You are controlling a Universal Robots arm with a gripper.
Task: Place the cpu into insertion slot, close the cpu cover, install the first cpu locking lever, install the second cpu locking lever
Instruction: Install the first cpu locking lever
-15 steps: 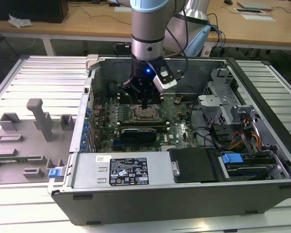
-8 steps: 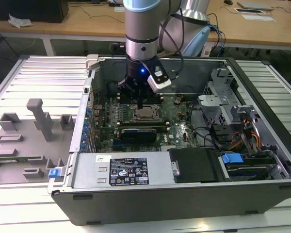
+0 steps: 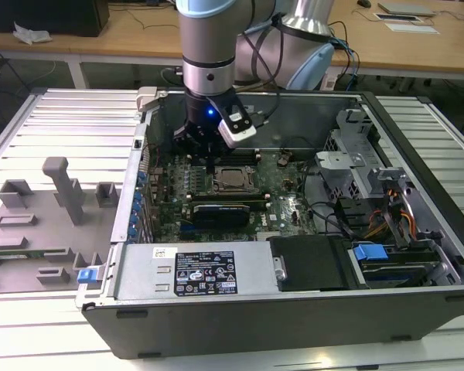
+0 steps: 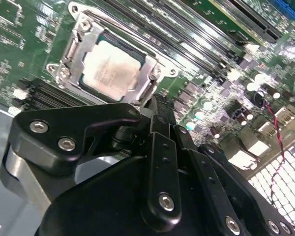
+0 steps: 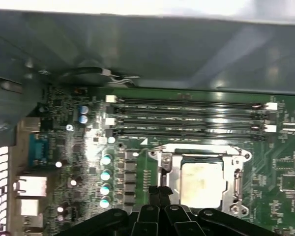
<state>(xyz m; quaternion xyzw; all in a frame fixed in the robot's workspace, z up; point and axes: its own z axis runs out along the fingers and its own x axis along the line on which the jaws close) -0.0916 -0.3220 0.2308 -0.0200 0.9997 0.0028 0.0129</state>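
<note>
Pale square cpu (image 4: 110, 66), shiny cpu cover (image 4: 73, 49)

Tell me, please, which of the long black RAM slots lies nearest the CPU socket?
The RAM slot running right alongside the cpu cover; the other slots lie beyond it, toward the case wall.

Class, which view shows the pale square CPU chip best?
The second wrist view: the pale silvery square cpu appears large, unblocked. The first wrist view shows it beside the black gripper; the exterior view, small and distant.
</note>
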